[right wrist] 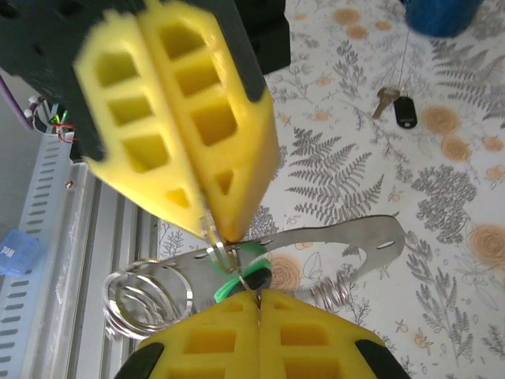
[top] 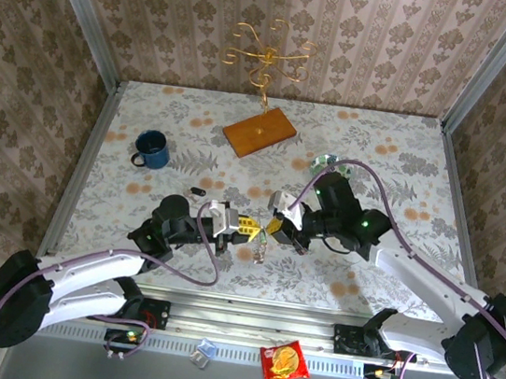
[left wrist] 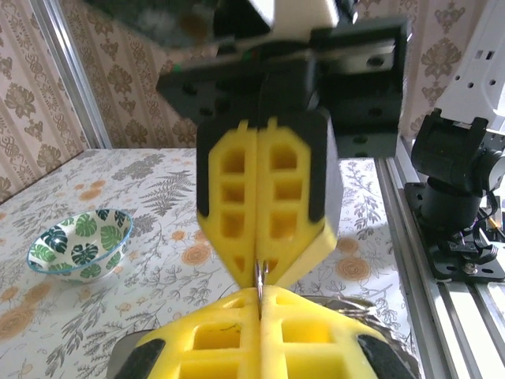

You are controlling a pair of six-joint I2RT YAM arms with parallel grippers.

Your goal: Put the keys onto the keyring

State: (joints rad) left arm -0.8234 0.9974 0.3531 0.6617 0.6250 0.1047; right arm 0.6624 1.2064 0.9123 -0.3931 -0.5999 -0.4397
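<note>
Above the near middle of the table my two grippers meet tip to tip. My left gripper point(top: 251, 228) point(left wrist: 260, 298) is shut on the thin wire keyring point(left wrist: 260, 278), held edge-on between its yellow fingers. My right gripper point(top: 276, 228) point(right wrist: 258, 300) is shut on a thin metal blade that belongs to the green-headed key point(right wrist: 235, 276), which sits right against the keyring point(right wrist: 211, 237). The black-headed key point(right wrist: 404, 111) point(top: 198, 190) lies loose on the table, to the right of the blue mug.
A bent metal strip point(right wrist: 359, 237) with coil springs point(right wrist: 146, 296) hangs in the air under the grippers. A blue mug point(top: 150, 149) stands at the left, a wooden base point(top: 259, 134) with a gold stand at the back, and a leaf-patterned bowl point(left wrist: 79, 245) beyond the right arm. A snack packet point(top: 285, 362) lies off the table's front.
</note>
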